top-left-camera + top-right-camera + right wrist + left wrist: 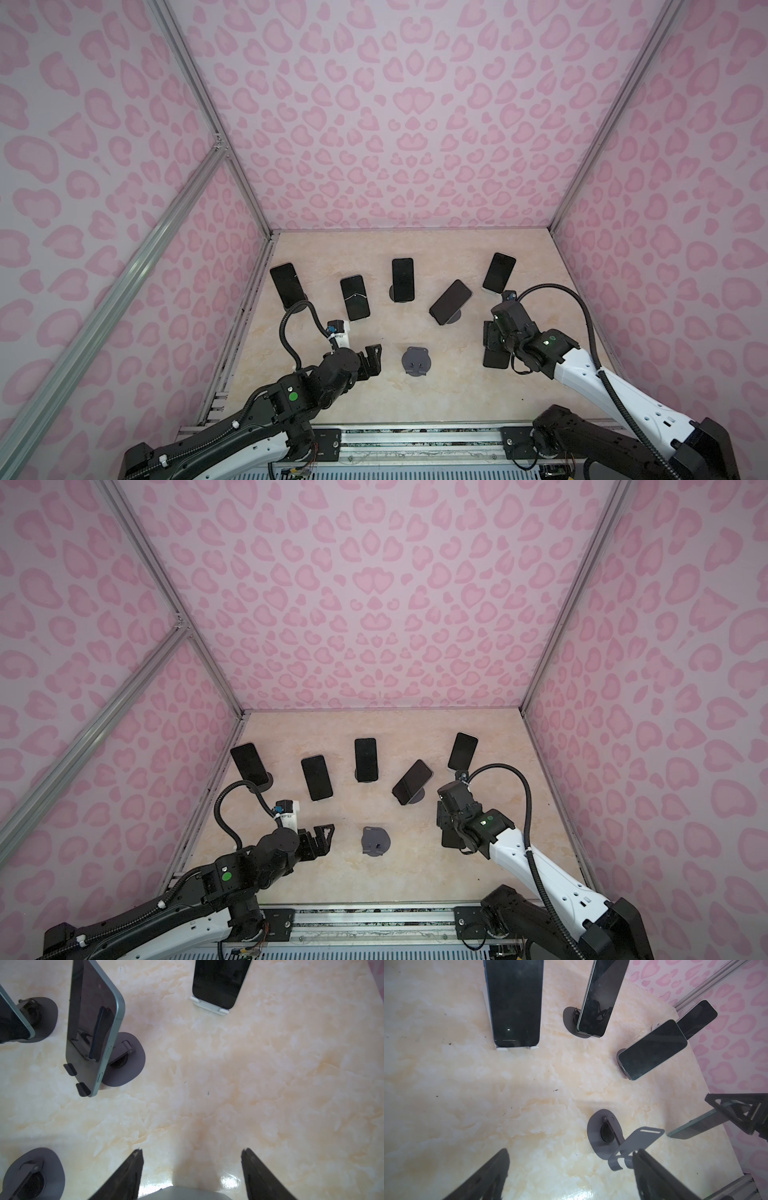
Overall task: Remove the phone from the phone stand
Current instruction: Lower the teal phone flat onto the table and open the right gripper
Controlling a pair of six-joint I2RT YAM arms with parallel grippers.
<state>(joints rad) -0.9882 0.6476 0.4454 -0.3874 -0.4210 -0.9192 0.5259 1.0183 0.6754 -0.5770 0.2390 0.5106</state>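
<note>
We see pink walls point(395, 124) on 3 sides (back, left, right) w/ darker pink leopard-style blotches. Silver alu. frame bars point(197, 83) run up the corners, and a diagonal bar point(124, 278) crosses the left wall. Our floor here is a cream marble-look tabletop point(457, 395) w/ pale orange veining and a few dark specks point(555, 1090) in the wrist views. A metal rail point(415, 440) runs along the near edge. Light is soft and even, w/ a glossy glare patch point(228, 1182) on the surface.

Six phones point(402, 279) show: five in a row mid-frame, a sixth phone point(496, 360) at lower right. Six stands point(416, 361), one empty; two robot arms point(623, 399).
</note>
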